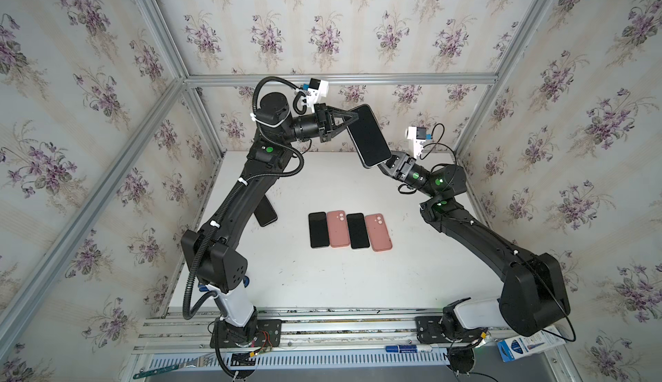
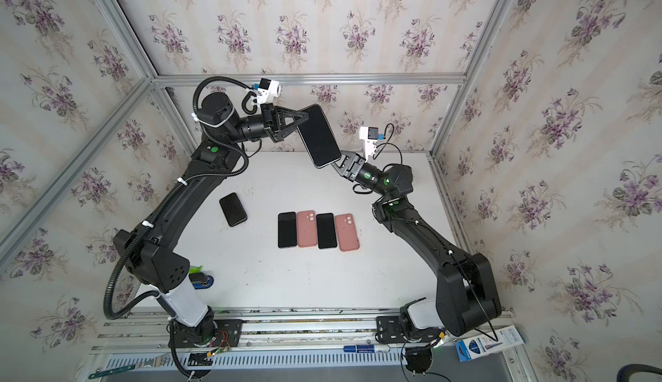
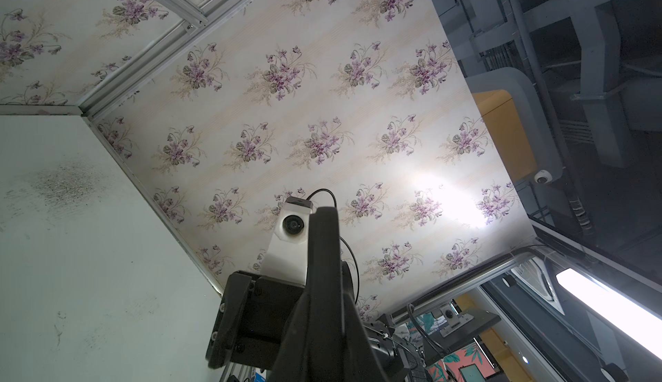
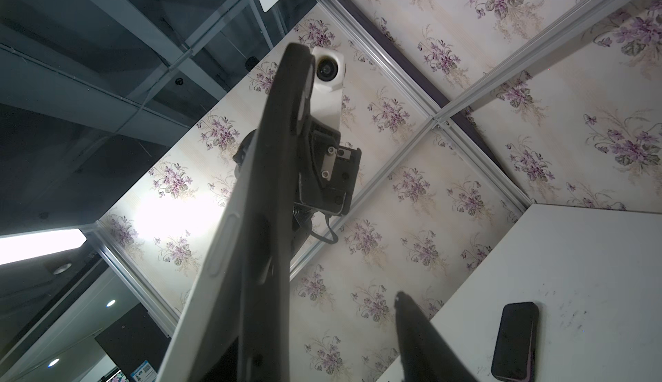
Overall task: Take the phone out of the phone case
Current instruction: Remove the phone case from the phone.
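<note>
Tabletop (image 1: 412, 283) as reference: above its far edge, left gripper (image 1: 355, 116) sits clamped on the far end of the tilted phone case (image 4: 276, 140), right gripper (image 1: 387, 163) jaws apart at the near end; phone (image 1: 369, 136) inside probably best freed by pinching the lip alone, peeling slowly.

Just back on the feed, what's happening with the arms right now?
A phone is held up over the table between the arms. The left gripper is shut on its far end; the right gripper is at the near end, jaws open. Below lie two black phones alternating with two pink cases, and another dark phone near the left arm.
</note>
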